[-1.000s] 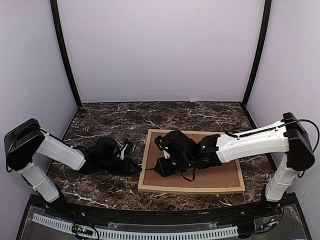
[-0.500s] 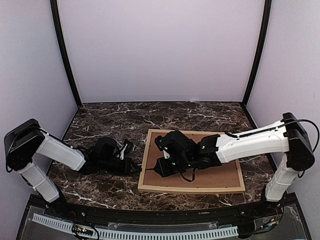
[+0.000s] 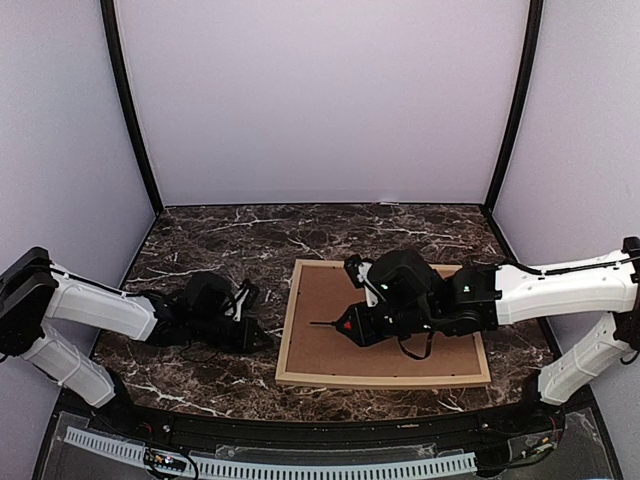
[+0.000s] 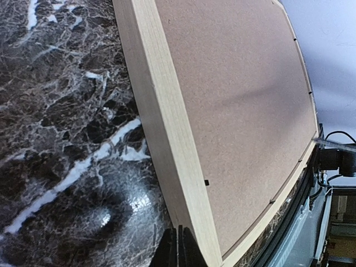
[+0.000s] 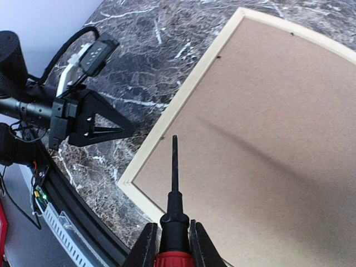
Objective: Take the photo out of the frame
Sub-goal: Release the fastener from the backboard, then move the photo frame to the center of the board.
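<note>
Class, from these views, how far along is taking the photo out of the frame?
Done: frame lies face down, backing board up. In hand: right pincer grips a screwdriver over the board; left pincer rests shut beside the frame's edge. Remaining: board not yet lifted, photo hidden.

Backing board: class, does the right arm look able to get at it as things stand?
Likely yes: the right tool, holding a screwdriver, sits above the bare backing board, nothing between.

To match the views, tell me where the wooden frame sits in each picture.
Top external: the frame, lower middle, right of centre.
Left wrist: the frame crosses diagonally, top left to bottom right.
Right wrist: the frame fills the right side.
Shared landmark: the brown backing board inside it.
</note>
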You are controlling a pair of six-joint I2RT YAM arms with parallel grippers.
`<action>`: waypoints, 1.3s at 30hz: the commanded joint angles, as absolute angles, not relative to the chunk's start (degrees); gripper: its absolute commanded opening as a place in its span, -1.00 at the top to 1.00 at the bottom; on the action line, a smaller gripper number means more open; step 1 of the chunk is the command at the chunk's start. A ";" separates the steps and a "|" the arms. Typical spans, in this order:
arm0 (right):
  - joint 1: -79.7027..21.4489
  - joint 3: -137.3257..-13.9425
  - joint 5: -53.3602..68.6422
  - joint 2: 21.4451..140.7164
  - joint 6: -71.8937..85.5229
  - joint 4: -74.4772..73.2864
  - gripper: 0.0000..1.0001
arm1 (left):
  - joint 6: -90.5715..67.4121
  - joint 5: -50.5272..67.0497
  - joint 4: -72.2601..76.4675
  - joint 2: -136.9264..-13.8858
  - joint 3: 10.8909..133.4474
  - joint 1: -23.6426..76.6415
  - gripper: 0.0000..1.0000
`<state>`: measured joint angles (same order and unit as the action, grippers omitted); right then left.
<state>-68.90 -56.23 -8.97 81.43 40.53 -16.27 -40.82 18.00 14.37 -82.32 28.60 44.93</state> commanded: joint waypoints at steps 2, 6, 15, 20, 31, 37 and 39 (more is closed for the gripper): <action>-66.61 -53.42 -14.07 77.85 39.58 -18.50 1.00 | -38.55 12.09 1.40 -78.75 33.46 45.26 0.83; -65.71 -52.38 -15.23 76.89 39.10 -18.53 1.00 | -37.59 10.54 -1.44 -78.65 36.04 45.26 0.65; -64.78 -51.04 -15.04 77.07 38.03 -16.96 1.00 | -35.12 6.37 -3.76 -85.29 44.83 45.26 0.13; -64.60 -49.90 -14.96 76.62 37.90 -16.49 1.00 | -33.54 4.84 -4.41 -91.07 51.11 45.31 -0.01; -63.09 -49.09 -14.55 76.98 37.04 -16.17 1.00 | -30.89 0.93 -8.70 -104.66 62.43 45.72 -0.02; -62.13 -48.63 -13.84 77.19 36.36 -15.59 1.00 | -30.76 -1.58 -9.73 -108.30 64.05 46.71 0.07; -61.79 -48.47 -13.44 77.36 36.29 -15.26 1.00 | -30.76 -1.70 -9.90 -109.12 64.27 46.94 0.16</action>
<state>-62.61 -49.34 -13.76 78.08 37.10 -17.98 -31.81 0.27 -6.94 -107.22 63.33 46.09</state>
